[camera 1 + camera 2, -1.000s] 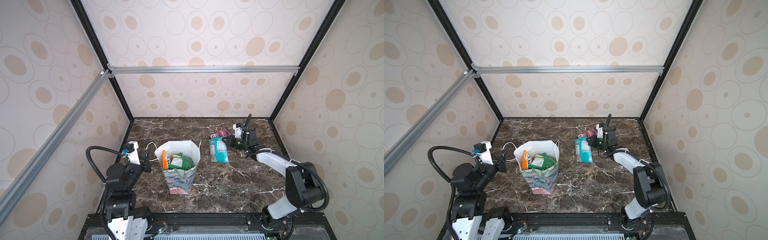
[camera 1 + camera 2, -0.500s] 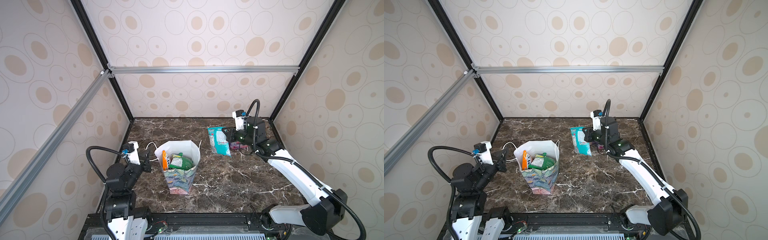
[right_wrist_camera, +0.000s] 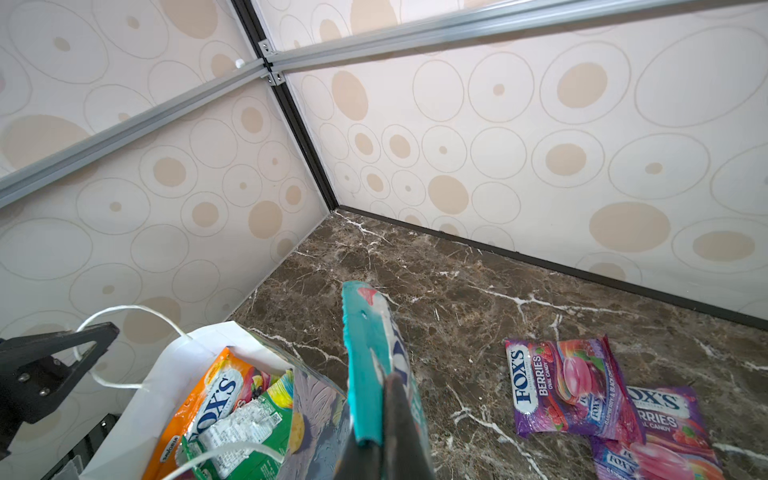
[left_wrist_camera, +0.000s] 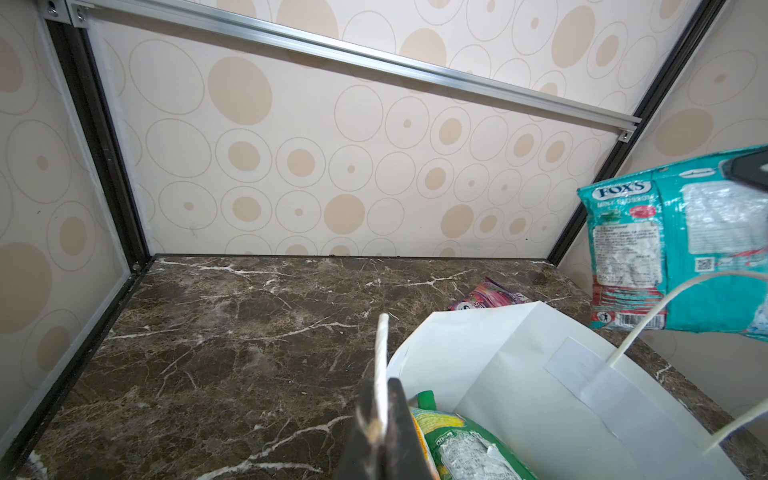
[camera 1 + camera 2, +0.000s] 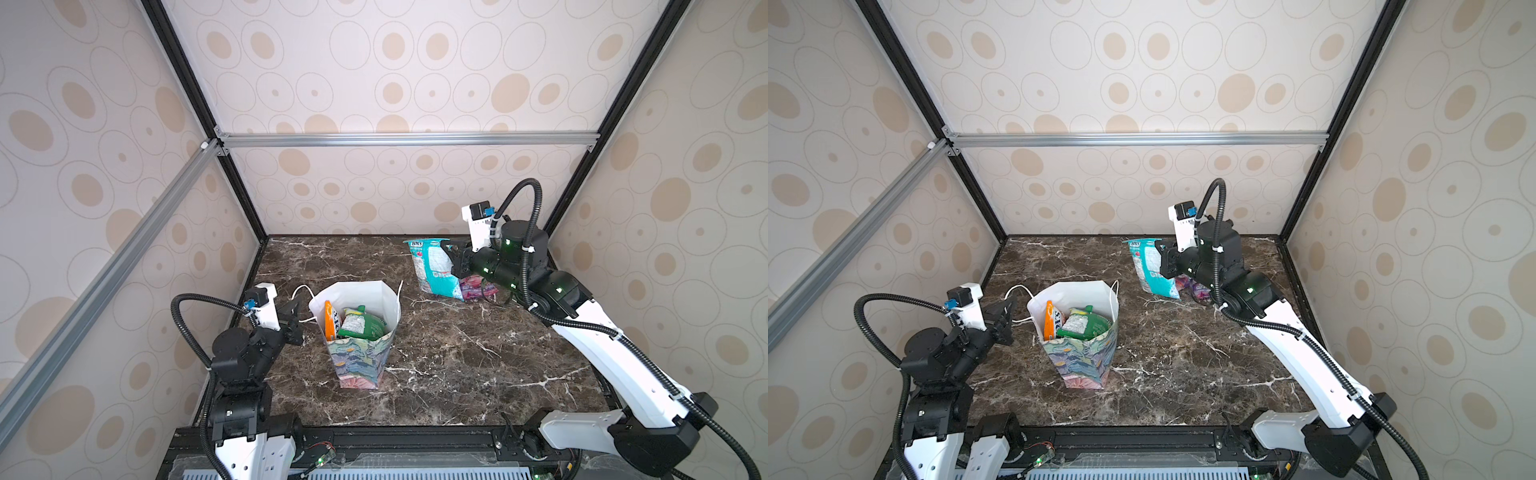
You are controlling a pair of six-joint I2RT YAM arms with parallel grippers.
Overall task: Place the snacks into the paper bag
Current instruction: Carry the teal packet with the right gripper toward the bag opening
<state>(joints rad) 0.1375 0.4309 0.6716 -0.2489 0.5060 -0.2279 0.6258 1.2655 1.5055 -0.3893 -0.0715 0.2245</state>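
Observation:
The paper bag [image 5: 360,361] [image 5: 1077,361] stands open at centre-left, white inside [image 4: 519,374], floral outside. In it lie an orange packet [image 5: 331,320] [image 3: 216,395] and a green packet [image 5: 361,326] [image 4: 457,444]. My left gripper [image 5: 296,311] [image 4: 380,411] is shut on the bag's white cord handle [image 4: 381,353] at its left rim. My right gripper [image 5: 451,257] [image 3: 380,399] is shut on a teal snack packet [image 5: 430,266] [image 5: 1148,266] [image 3: 365,340] that hangs in the air, right of and behind the bag. Two purple packets [image 3: 569,390] [image 3: 656,436] lie on the table under that arm.
The marble table [image 5: 457,357] is boxed in by patterned walls at left, back and right. A black rail [image 5: 395,440] runs along the front edge. The bag's other cord handle [image 4: 648,328] stands at its right rim.
The right gripper has lifted the teal packet off the table and raised it, with the arm now stretched higher. The left gripper and the bag have not moved.

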